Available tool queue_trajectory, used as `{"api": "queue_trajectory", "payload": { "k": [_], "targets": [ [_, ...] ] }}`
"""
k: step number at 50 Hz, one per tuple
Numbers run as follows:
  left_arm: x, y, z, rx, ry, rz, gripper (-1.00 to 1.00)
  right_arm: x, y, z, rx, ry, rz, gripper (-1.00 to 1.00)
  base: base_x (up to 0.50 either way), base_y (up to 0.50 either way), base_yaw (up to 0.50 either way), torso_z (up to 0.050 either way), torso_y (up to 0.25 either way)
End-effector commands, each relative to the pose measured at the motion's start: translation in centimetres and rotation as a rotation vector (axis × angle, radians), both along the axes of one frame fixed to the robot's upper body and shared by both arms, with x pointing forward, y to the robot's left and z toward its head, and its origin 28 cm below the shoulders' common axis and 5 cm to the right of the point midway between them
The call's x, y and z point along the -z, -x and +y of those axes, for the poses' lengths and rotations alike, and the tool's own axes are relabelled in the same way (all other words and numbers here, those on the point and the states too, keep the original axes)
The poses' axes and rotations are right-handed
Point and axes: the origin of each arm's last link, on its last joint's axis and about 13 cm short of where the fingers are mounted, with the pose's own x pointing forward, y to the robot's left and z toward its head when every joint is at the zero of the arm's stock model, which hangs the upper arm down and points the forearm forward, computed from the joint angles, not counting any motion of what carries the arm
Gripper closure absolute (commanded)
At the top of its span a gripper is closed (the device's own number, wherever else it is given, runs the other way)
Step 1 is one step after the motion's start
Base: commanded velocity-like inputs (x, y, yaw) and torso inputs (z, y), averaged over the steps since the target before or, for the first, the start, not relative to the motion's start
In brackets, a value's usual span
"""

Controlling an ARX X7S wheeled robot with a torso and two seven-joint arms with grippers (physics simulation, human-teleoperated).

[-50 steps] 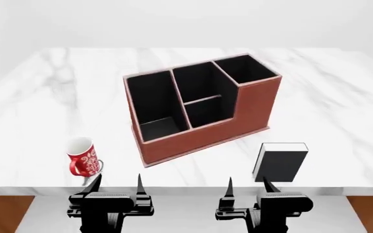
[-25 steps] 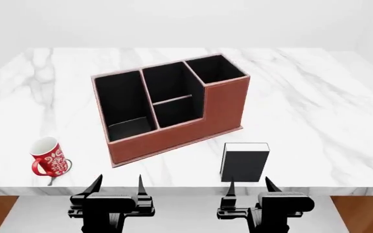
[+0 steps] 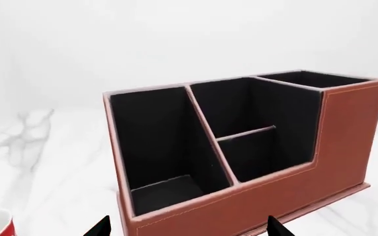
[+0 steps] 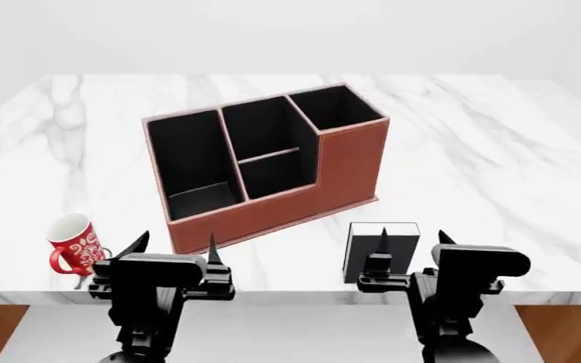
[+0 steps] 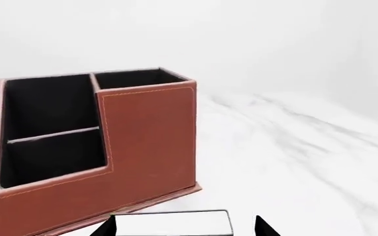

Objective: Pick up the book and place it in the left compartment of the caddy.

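While both arms hang at the near edge of the table, the book stands upright on the marble table, just in front of the caddy and off its taller, square-slot end, apart from the caddy's stepped-down front wall. The book's black cover faces the robot and a white strip of page edges runs along its top; in the right wrist view that white edge shows between the two dark fingertips.

The right gripper hovers directly over the near part of the book, its jaws spread wide and holding nothing; whether the tips touch the cover cannot be told. The left gripper is likewise spread and empty, poised just in front of the caddy's low front wall, below the left compartment. That long narrow slot, black-lined and running the caddy's full depth, holds nothing, as the left wrist view confirms. Beside it sit the split middle slots and, beyond them, the square end slot.

A red-and-white patterned mug stands upright on the table to the left of the caddy's front corner, near the left gripper but clear of it.
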Motion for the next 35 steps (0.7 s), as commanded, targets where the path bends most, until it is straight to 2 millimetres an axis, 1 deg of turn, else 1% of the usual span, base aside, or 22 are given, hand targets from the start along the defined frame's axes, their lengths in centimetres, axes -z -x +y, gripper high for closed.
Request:
{"api": "queue_trajectory", "payload": {
  "k": [1, 10, 13, 15, 17, 18, 19, 22, 28, 35],
  "targets": [
    [-2.0, 0.0, 0.3, 0.009, -0.022, -0.013, -1.00, -2.2, -0.4, -0.5, 0.012, 0.013, -0.017, -1.00, 0.00, 0.00, 0.00, 0.000, 0.000],
    [-1.6, 0.0, 0.3, 0.004, -0.027, -0.011, -1.00, -2.2, -0.5, -0.4, 0.018, 0.031, -0.027, -1.00, 0.00, 0.00, 0.00, 0.000, 0.000],
    [-1.6, 0.0, 0.3, 0.003, -0.030, -0.010, -1.00, -2.5, -1.5, -1.2, 0.117, 0.057, -0.059, -1.00, 0.00, 0.00, 0.00, 0.000, 0.000],
    [-1.6, 0.0, 0.3, 0.002, -0.033, -0.011, -1.00, -2.9, -2.4, -2.1, 0.182, 0.046, -0.062, -1.00, 0.00, 0.00, 0.00, 0.000, 0.000],
    [-1.7, -0.1, 0.3, 0.001, -0.035, -0.012, -1.00, -3.1, -2.7, -2.4, 0.200, 0.041, -0.065, -1.00, 0.00, 0.00, 0.00, 0.000, 0.000],
    [-1.6, -0.1, 0.4, 0.000, -0.032, -0.011, -1.00, -3.4, -3.6, -3.6, 0.269, 0.037, -0.066, -1.00, 0.00, 0.00, 0.00, 0.000, 0.000],
    [-1.6, -0.1, 0.4, -0.002, -0.031, -0.011, -1.00, -3.4, -3.9, -3.9, 0.283, 0.039, -0.063, -1.00, 0.00, 0.00, 0.00, 0.000, 0.000],
    [-1.6, -0.1, 0.4, -0.003, -0.027, -0.014, -1.00, -3.4, -4.5, -4.8, 0.342, 0.036, -0.056, -1.00, 0.00, 0.00, 0.00, 0.000, 0.000],
    [-1.5, -0.1, 0.4, -0.001, -0.029, -0.012, -1.00, -2.9, -4.5, -5.1, 0.348, 0.033, -0.047, -1.00, 0.00, 0.00, 0.00, 0.000, 0.000],
    [-1.4, -0.1, 0.5, -0.004, -0.029, -0.012, -1.00, -2.7, -4.5, -5.0, 0.331, 0.034, -0.042, -1.00, 0.50, 0.00, 0.00, 0.000, 0.000]
  ]
}}
